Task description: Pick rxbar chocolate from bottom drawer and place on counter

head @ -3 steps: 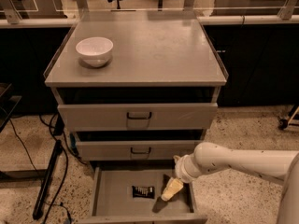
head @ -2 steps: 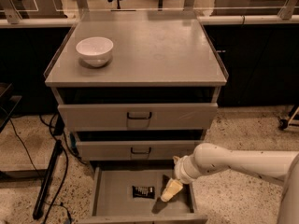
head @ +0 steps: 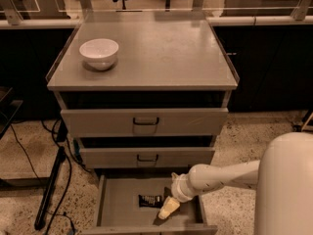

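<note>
The bottom drawer (head: 117, 210) is pulled open, showing its grey tray. The rxbar chocolate (head: 149, 200), a small black wrapper with pale lettering, lies flat near the middle of the tray. My gripper (head: 167, 208) hangs from the white arm that reaches in from the right. It is inside the drawer, just right of and slightly in front of the bar. The counter (head: 156, 53) is the flat grey top of the cabinet, above the two shut drawers.
A white bowl (head: 99, 53) stands at the counter's left. Two upper drawers with dark handles (head: 145, 122) are shut. Black cables and a stand leg (head: 49, 190) lie on the speckled floor to the left. A dark cabinet front runs behind.
</note>
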Controlling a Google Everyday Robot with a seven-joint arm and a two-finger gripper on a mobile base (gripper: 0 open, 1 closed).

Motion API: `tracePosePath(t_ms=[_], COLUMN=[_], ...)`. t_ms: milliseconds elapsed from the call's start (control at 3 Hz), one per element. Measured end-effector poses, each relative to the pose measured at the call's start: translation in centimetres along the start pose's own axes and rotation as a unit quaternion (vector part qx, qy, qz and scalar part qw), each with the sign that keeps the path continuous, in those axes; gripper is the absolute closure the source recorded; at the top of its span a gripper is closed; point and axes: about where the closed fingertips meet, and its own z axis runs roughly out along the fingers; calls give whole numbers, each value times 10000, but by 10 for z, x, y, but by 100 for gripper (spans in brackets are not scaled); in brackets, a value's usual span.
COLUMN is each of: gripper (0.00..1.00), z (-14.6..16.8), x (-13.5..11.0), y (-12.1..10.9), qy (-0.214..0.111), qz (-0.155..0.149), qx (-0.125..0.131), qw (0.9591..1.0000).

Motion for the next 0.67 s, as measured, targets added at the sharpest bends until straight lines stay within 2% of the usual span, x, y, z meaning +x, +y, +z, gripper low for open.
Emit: tracePosePath(t_ms=[333, 667], gripper=[0, 0], z=[9, 33], x=[0, 5], y=[6, 0], qy=[-133, -270], qz=[88, 111], qx=[-93, -15], qw=[9998, 9996])
